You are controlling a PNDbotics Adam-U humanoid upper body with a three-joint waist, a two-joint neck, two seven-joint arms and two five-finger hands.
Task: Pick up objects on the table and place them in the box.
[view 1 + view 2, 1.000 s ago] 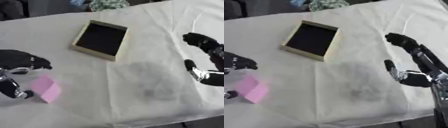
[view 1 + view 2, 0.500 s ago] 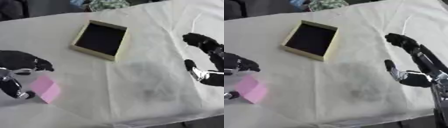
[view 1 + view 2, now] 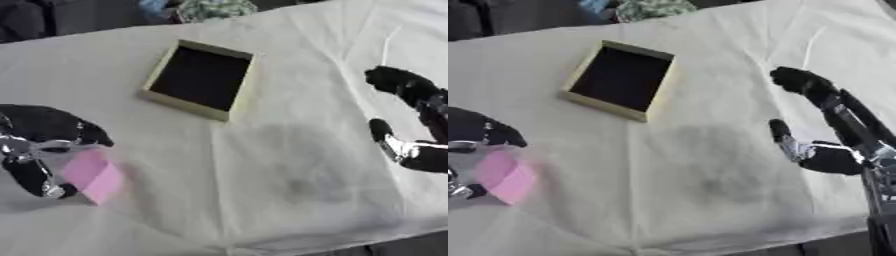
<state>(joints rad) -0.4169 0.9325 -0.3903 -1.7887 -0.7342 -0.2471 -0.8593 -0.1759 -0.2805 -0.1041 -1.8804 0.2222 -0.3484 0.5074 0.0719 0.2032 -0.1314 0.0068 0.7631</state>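
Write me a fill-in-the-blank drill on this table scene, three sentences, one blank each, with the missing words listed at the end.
1. The block at the left hand is ____ in colour.
2. The inside of the box looks ____ and holds nothing.
3. The right hand hangs open on the ____ side of the table, apart from the block.

Missing words: pink; black; right

boxes: one box (image 3: 200, 79) is counted, a shallow cream-rimmed tray with a dark inside, at about 12 o'clock on the cloth.
pink objects: one pink block (image 3: 92, 175) is counted, at about 8 o'clock.
robot hands: two are counted, the left hand (image 3: 42, 145) at 9 o'clock and the right hand (image 3: 822, 145) at 3 o'clock.
cloths: one white cloth (image 3: 289, 200) is seen.
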